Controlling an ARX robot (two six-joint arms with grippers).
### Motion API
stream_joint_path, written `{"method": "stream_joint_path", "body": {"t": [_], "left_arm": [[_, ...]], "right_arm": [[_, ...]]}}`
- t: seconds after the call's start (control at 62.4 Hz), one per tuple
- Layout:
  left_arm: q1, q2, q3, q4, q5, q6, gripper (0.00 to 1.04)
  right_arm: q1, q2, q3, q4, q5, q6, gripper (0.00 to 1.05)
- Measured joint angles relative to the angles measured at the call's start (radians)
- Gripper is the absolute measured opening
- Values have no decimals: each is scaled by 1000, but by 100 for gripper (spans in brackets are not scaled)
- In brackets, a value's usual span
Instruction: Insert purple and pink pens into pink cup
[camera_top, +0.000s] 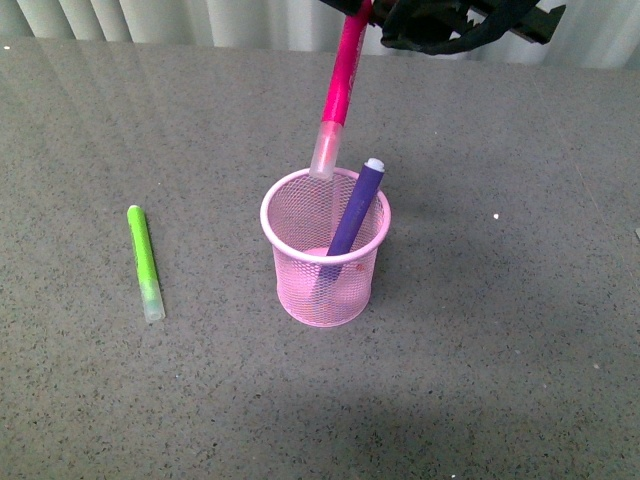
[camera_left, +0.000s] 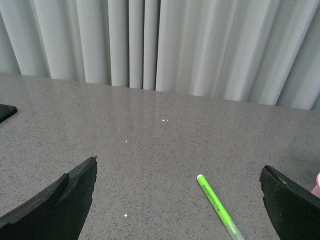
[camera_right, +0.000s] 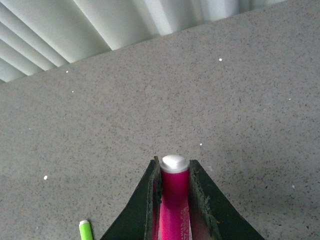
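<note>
The grey speckled tabletop (camera_top: 520, 330) runs back to a pleated pale curtain (camera_left: 200, 45), with wide bare surface on every side of the things on it. Near the middle stands the pink cup (camera_top: 325, 290), upright, its solid rim open to above. The purple pen (camera_top: 355, 215) is already inside it, leaning to the right rim with its white end tip up and clear of the mesh. The pink pen (camera_top: 343, 85) hangs above the cup's far rim, tilted slightly, clear cap downward — the cap's end sits at or just behind the rim line; whether it has crossed inside cannot be told. The right gripper (camera_right: 174, 200) is clamped on this pen's upper barrel, a finger (camera_right: 145, 205) pressed to each side and the white end tip showing between them. The left gripper (camera_left: 177, 200) has its fingers (camera_left: 60, 200) spread wide with nothing between them, low over the table. The lime-green marker (camera_top: 146, 262) lies flat well left of the cup — apart from it and from both grippers.
</note>
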Motion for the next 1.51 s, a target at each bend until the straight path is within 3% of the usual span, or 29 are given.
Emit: {"method": "stream_joint_path", "body": {"t": [0.785,0.865,1.057,1.217,1.313,1.506], "left_arm": [[0,0,0,0,0,0,97],[0,0,0,0,0,0,97],[0,0,0,0,0,0,97],[0,0,0,0,0,0,97],[0,0,0,0,0,0,97],[0,0,0,0,0,0,97]], "right_arm": [[18,22,-166,231,-11,48,9],[26,20,-174,234,-18,49,22],[35,-1,-179,238,-21,46,70],[26,-26,-180,235,-13,24,95],[3,-45,-180,231,-5,-23,97],[-157,-161,-183,140,-79,-229,97]]}}
